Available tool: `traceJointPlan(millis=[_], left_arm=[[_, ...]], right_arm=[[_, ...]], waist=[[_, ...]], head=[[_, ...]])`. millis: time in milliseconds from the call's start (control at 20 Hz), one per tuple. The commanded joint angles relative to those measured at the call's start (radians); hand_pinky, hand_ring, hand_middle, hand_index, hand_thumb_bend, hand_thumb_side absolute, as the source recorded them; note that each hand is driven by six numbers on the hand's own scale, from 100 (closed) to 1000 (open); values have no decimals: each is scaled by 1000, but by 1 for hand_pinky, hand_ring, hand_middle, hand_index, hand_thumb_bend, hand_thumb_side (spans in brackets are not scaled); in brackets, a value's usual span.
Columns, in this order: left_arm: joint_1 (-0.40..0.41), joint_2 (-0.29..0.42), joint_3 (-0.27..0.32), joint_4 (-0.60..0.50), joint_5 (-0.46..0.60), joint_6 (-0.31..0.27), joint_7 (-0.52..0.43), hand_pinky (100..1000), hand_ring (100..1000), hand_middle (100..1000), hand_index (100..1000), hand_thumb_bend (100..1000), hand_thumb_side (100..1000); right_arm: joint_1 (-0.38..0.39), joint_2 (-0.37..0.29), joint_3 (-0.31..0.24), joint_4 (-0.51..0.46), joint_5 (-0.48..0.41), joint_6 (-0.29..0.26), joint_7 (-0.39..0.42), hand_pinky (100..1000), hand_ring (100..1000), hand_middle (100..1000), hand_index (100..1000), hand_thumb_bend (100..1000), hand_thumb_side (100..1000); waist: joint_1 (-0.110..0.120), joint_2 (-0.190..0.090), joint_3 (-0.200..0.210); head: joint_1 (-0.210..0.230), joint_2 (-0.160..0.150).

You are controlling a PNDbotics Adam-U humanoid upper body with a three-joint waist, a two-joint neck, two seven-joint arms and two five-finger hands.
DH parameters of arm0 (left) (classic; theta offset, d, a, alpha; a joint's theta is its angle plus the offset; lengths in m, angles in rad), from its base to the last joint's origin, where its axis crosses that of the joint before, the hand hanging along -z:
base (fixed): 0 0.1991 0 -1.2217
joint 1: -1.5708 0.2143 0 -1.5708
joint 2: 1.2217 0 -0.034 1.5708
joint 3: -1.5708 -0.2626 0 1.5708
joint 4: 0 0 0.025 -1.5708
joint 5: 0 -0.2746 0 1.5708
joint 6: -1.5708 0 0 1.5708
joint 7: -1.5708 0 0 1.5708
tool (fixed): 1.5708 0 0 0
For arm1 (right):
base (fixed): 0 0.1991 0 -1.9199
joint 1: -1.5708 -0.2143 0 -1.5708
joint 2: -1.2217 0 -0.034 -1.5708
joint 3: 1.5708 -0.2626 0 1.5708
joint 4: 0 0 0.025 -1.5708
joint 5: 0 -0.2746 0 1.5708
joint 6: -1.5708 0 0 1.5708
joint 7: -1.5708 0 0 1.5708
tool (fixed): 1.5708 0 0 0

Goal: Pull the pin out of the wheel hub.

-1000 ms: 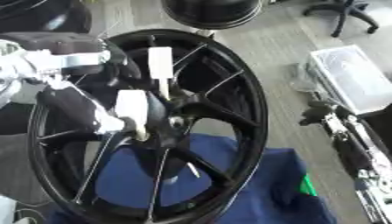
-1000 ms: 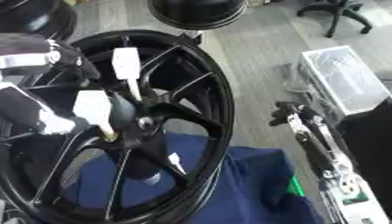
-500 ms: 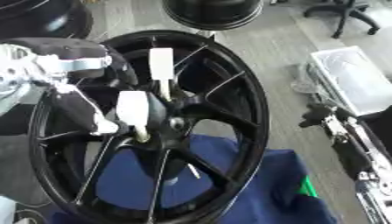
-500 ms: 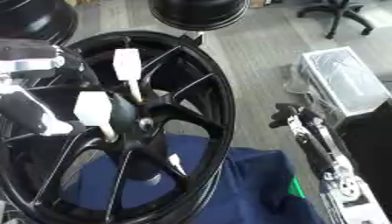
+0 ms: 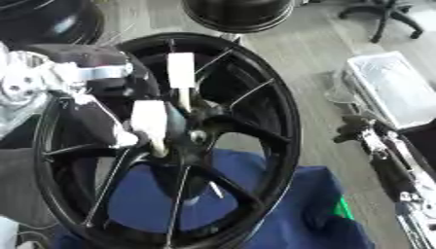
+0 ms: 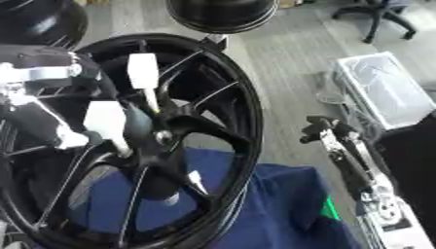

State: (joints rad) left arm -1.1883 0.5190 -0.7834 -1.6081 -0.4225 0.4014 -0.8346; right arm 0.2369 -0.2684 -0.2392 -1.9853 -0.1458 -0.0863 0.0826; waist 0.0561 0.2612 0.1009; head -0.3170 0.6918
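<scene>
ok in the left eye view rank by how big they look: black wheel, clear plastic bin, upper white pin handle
1. black wheel
2. clear plastic bin, though it sits farther off
3. upper white pin handle

The floor (image 5: 294, 63) is grey wood-look planking, evenly lit. On it lies a blue cloth (image 6: 272, 204), spread low in the view. Right of the cloth and farther off sits a clear plastic bin (image 5: 396, 87) with a pale lid. Beyond the bin, at the far right edge, stands the wheeled base of an office chair (image 5: 379, 14). Straight beyond the cloth, at the far edge, a round black object (image 6: 221, 14) rests on the floor. Another dark round shape (image 5: 47, 19) fills the far left corner.
</scene>
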Motion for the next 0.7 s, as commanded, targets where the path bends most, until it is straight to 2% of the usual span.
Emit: traceJointPlan(millis=[50, 200, 400, 550, 700], left_arm=[[-19, 5, 9, 2, -12, 42, -37, 850, 826, 766, 817, 341, 204], [-17, -2, 7, 9, -12, 50, -29, 842, 817, 755, 757, 270, 219], [-18, -1, 6, 6, -5, 60, -32, 828, 801, 714, 616, 194, 233], [-20, 7, 9, -6, -3, 60, -50, 817, 782, 678, 497, 185, 239], [-20, 14, 16, -17, -12, 58, -59, 809, 772, 661, 432, 195, 253]], right_arm=[[-4, -21, -1, -15, 0, 1, 3, 974, 623, 601, 753, 100, 695], [-4, -21, 2, -15, 1, 0, 6, 974, 623, 601, 753, 100, 696], [-4, -21, 3, -15, 5, 1, 7, 974, 623, 602, 753, 100, 696], [-3, -21, 2, -15, 6, 1, 6, 974, 623, 602, 753, 100, 696], [-2, -21, 3, -15, 7, 1, 6, 974, 623, 602, 753, 100, 696]], waist=[[-4, -14, -2], [-4, -13, -4], [-4, -13, -5], [-3, -13, -4], [-2, -14, -4]], head=[[4, -4], [4, -2], [5, -1], [4, 2], [4, 4]])
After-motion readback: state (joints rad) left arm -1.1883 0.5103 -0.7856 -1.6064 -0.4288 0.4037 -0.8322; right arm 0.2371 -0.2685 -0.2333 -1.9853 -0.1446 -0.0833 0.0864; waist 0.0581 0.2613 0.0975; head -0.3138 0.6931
